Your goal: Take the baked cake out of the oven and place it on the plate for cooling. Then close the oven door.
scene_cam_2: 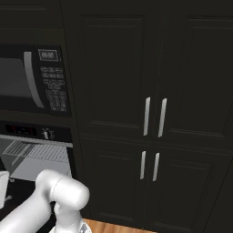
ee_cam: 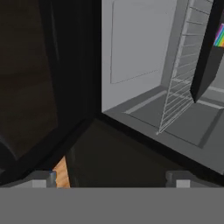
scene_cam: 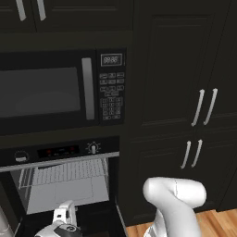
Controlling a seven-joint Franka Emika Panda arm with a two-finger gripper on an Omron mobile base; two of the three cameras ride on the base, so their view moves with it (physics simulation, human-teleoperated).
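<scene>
In the left base view the oven (scene_cam: 65, 185) sits at the lower left with its pale grey cavity exposed and a silver wire rack (scene_cam: 69, 172) across the upper part. Its control strip (scene_cam: 60, 151) with a red display and round knobs runs just above the opening. The gripper (scene_cam: 65, 214) is low in front of the cavity, over the dropped oven door (scene_cam: 99, 222), whose dark panel lies flat at the bottom edge. Above the oven is the black microwave (scene_cam: 60, 90) with its keypad. To the right stand tall dark cabinets (scene_cam: 185, 92) with silver handles, and a strip of wooden floor (scene_cam: 217, 222) shows at the lower right, beside the arm's white elbow.

In the hand view the lowered door's dark surface (ee_cam: 122, 162) lies close below the camera, leading to the grey oven interior (ee_cam: 135, 48). The wire rack (ee_cam: 179, 83) appears on edge here, the view being rolled. Past it, at the far upper right corner, a small patch of multicoloured layers marks the baked cake (ee_cam: 219, 36), inside the oven next to a dark slab (ee_cam: 205, 57) that looks like the tray. The jaws stand spread wide, their tips far apart, with nothing between them.
</scene>
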